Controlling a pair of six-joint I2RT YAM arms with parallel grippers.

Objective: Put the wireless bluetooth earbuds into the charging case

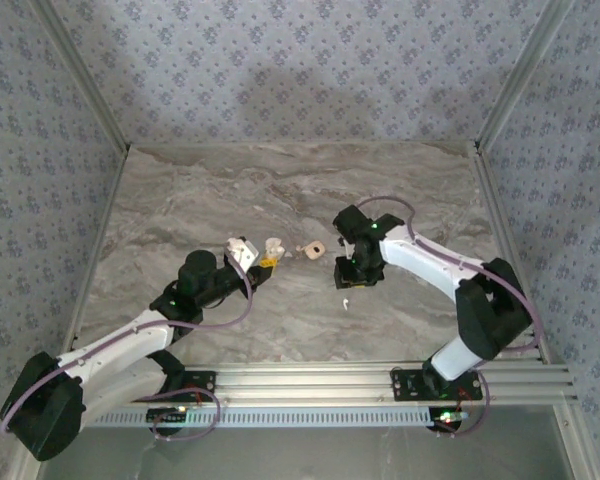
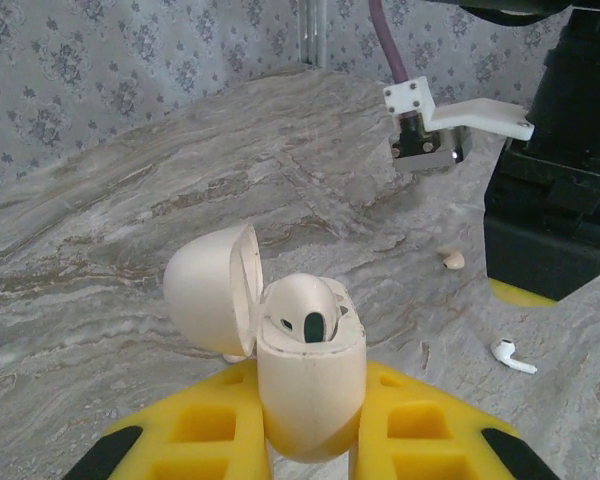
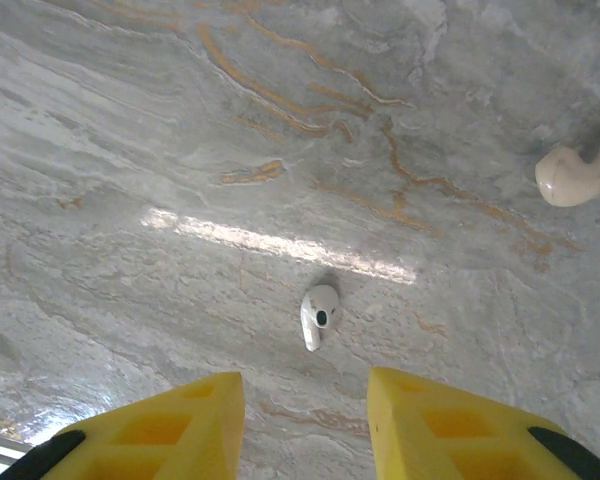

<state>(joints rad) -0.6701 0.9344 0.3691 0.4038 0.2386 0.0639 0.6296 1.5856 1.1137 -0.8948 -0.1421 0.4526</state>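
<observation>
Currently your left gripper pinches the glossy cream clamshell charging case between yellow, pocketed plastic fingers. The case sits at lower centre of the left wrist view, its domed lid hinged open to the left. One smooth white seated earbud sits in the hollow, a dark spot showing.

Your right gripper has its fingers spread apart, holding nothing. A loose white stemmed earbud lies just above them at mid-frame, flat on the grey marble-patterned tabletop with tan veins and a glare streak. A cream-peach curved piece lies at upper right. Grey floral-print walls enclose the table.
</observation>
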